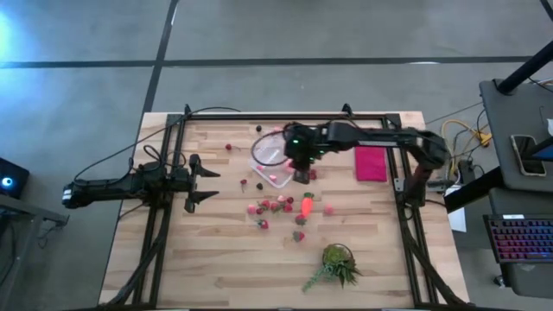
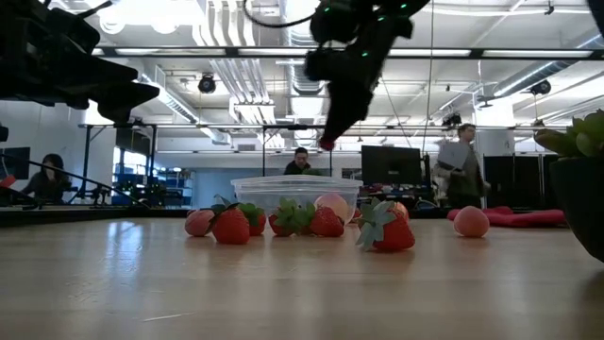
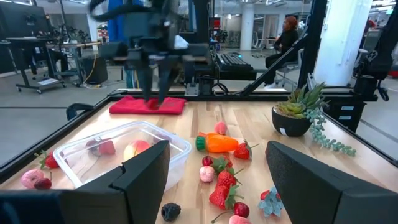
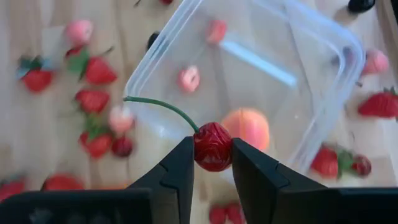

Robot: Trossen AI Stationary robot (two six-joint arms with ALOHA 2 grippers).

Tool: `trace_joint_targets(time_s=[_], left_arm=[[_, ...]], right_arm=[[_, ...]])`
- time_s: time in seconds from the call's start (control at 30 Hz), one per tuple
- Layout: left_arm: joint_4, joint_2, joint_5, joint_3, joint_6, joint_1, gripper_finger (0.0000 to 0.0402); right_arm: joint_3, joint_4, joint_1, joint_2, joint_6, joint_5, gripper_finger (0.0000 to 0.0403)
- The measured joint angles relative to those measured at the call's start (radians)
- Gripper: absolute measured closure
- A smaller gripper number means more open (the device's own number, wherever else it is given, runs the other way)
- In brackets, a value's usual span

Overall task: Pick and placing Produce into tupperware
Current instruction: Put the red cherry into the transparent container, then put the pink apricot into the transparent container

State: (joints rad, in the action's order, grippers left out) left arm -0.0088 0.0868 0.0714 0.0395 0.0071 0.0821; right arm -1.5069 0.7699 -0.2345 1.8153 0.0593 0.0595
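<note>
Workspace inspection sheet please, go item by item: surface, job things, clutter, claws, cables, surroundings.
Surface: wooden table, light planks inside a dark frame.
Job's things: clear tupperware holding a few pieces; loose strawberries and an orange carrot scattered beside it.
Clutter: potted succulent; magenta cloth.
Claws: right claw above the tupperware, shut on a red cherry with a green stem; left claw open, waiting at the table's left side.
Cables: yellow cables off the table's right edge.
Surroundings: people and desks in the room behind.
</note>
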Motion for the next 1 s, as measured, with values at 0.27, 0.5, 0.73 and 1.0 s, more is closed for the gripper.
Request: trace_joint_targets(time_s=[0.27,0.5,0.73,1.0], left_arm=[[0.0,0.0,0.0,0.0,0.0,0.0,0.0146],[0.0,0.004,0.0,0.0,0.0,0.0,0.0146],[0.0,0.004,0.0,0.0,0.0,0.0,0.0146],[0.0,0.004,0.0,0.0,0.0,0.0,0.0146]], right_arm=[[-0.165,0.109,-0.017,0.205,0.001,-0.012,0.0279],[-0.227,0.211,-0.008,0.277,0.021,-0.063,0.0204],[-0.194,0.273,-0.003,0.121,-0.015,-0.061,0.017],[0.064,0.457,-0.008,-0.069,-0.207,0.01,0.017]])
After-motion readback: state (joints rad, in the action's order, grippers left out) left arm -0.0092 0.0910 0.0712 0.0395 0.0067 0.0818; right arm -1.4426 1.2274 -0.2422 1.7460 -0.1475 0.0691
